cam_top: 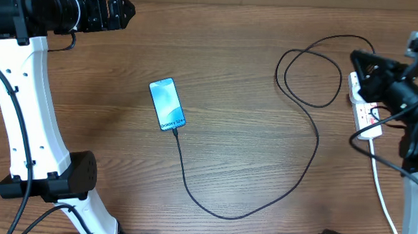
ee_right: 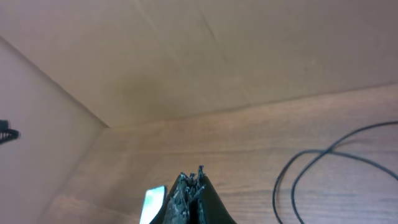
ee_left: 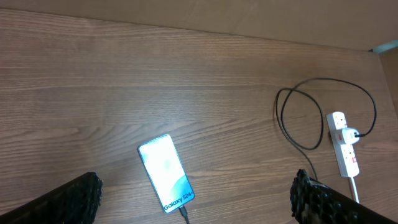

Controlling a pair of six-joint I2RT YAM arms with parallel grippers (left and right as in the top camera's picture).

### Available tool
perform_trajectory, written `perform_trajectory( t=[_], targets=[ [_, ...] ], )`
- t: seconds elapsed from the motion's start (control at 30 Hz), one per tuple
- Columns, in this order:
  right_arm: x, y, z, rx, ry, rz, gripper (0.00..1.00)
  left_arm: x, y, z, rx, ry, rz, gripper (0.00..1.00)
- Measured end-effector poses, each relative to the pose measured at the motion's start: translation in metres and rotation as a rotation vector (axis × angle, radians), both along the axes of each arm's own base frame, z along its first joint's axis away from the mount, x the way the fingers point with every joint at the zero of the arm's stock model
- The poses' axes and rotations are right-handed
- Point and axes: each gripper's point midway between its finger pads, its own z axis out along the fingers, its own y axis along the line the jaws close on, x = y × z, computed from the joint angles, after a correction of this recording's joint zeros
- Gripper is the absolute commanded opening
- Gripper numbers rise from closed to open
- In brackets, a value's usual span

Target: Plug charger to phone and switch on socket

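One charger between phone and socket

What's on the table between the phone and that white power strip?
Only the black charger cable, looping over the bare table between phone and socket; the overhead view shows it.

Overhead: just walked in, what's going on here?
The charger already runs from the phone, whose screen is lit, across the table to the socket, with its plug seated in the strip. Neither arm holds anything. The left gripper is open at the far-left corner, away from the phone. The right gripper is shut and sits over the socket's end, not visibly touching it. The switch state can't be read.
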Motion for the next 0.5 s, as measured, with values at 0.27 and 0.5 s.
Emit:
perform_trajectory(
  t=[0.27,0.5],
  targets=[
    [-0.006,0.027,-0.002,-0.153,0.032,-0.123,0.04,0.000,0.000,0.000,0.000,0.000,0.000,1.00],
    [-0.025,0.029,-0.007,-0.305,0.067,-0.271,0.04,0.000,0.000,0.000,0.000,0.000,0.000,0.99]
  ],
)
